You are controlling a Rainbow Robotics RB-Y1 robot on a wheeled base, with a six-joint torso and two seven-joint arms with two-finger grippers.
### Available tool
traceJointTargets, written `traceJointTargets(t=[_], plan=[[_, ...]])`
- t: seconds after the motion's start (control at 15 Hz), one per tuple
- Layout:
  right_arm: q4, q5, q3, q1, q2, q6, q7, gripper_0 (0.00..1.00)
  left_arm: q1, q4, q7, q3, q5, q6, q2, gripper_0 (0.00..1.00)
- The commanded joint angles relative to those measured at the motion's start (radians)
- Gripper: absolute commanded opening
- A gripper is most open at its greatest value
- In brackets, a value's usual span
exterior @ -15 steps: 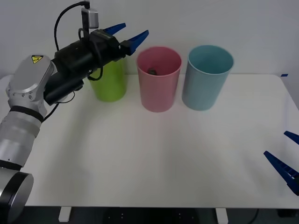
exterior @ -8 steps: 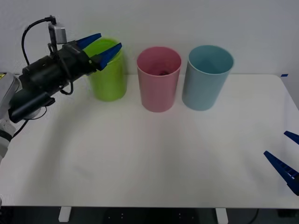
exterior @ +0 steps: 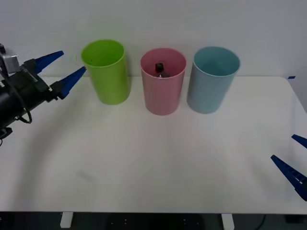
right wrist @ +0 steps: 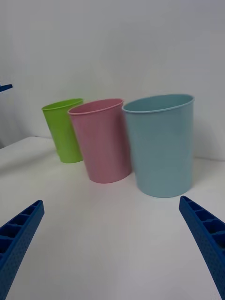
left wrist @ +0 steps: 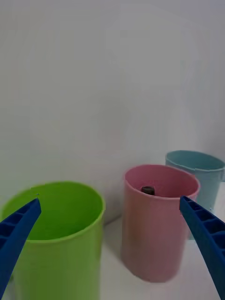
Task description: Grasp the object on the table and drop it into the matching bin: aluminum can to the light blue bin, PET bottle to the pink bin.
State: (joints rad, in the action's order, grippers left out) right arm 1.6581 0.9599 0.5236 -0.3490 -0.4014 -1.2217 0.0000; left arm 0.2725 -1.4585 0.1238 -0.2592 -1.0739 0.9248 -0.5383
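since the earlier frame my left gripper (exterior: 64,68) has swung from above the pink bin (exterior: 163,91) to beyond the lime green bin (exterior: 108,76), fingers spread, empty. pet bottle (exterior: 159,70) sits inside the pink bin. i'd retreat clear of rims; right gripper (exterior: 293,160) waits parked, open.

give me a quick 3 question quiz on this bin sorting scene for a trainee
1. True or false: the small clear plastic bottle with the black cap lies on the wide white tabletop.
2. Which bin stands between the other two? A) tall lime green plastic bin B) tall pink plastic bin C) tall pale blue plastic bin
3. Fill in: the left hand hovers open beside the ___ bin, while the right hand waits at the table's near right edge.

Key: 1 false, it is inside the pink bin; 2 B; 3 lime green.
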Motion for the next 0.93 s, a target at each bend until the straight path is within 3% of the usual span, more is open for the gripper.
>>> traceJointTargets(t=[0.07, 0.4, 0.6, 0.93], plan=[[0.000, 0.000, 0.000, 0.000, 0.000, 0.000, 0.000, 1.00, -0.070, -0.034, -0.009, -0.101, -0.046, 0.091, -0.002, 1.00], [0.000, 0.000, 0.000, 0.000, 0.000, 0.000, 0.000, 1.00, -0.200, -0.117, -0.030, -0.204, -0.100, 0.144, -0.002, 1.00], [0.000, 0.000, 0.000, 0.000, 0.000, 0.000, 0.000, 1.00, -0.254, -0.120, -0.047, -0.272, -0.101, 0.217, -0.002, 1.00], [0.000, 0.000, 0.000, 0.000, 0.000, 0.000, 0.000, 1.00, -0.351, -0.123, -0.064, -0.315, -0.078, 0.224, -0.006, 1.00]])
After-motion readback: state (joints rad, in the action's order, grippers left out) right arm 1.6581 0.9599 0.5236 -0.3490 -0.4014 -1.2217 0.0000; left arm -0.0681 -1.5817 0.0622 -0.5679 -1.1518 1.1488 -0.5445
